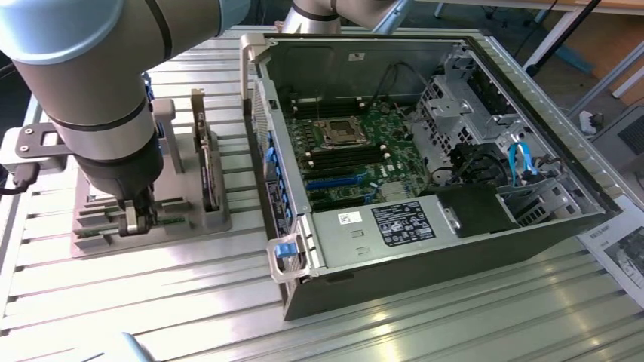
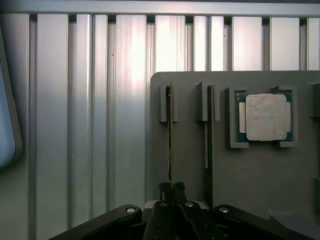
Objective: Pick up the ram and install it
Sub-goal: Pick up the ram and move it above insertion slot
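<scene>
At holder — arm upright, claw gripping ram

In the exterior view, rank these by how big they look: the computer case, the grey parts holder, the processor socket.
Largest to smallest:
1. computer case
2. grey parts holder
3. processor socket
The gaps are wide; none look alike.

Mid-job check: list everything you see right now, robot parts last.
ram: one, green, on edge in holder slot
second stick: one, dark, next slot
processor: one, silver, holder recess
upright card: one, dark, standing on holder
holder: one, grey, exterior view's left
computer case: one, dark, open, mid-table
motherboard: one, green, inside case
table: one, slotted aluminium
arm: one, grey, above holder
hand: one, black, shut on ram
</scene>
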You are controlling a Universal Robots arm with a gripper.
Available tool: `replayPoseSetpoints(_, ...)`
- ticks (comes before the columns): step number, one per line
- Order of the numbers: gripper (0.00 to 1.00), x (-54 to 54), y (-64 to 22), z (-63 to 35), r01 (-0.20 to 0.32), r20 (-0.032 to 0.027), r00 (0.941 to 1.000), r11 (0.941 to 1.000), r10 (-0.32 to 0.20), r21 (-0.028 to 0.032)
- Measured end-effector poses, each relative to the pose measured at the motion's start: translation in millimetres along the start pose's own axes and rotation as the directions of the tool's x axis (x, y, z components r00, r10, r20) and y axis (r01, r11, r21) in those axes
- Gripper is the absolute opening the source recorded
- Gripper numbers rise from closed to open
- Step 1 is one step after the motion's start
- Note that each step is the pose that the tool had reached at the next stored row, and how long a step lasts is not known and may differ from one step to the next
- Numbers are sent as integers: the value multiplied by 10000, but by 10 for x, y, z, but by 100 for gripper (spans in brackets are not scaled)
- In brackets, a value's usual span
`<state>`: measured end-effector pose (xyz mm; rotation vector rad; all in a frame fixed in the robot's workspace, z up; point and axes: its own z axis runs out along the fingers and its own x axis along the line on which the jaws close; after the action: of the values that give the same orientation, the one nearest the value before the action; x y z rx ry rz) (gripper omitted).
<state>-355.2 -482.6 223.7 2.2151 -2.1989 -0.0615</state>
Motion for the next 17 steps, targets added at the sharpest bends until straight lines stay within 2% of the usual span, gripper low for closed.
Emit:
replayPoseSetpoints(10, 12, -2, 7, -182, 1, 12, 10000, 10000, -1, 0)
replayPoseSetpoints(13, 12, -4, 11, -315, 1, 12, 10000, 10000, -1, 0)
replayPoseSetpoints(17, 12, -6, 13, -397, 0, 12, 10000, 10000, 0, 0)
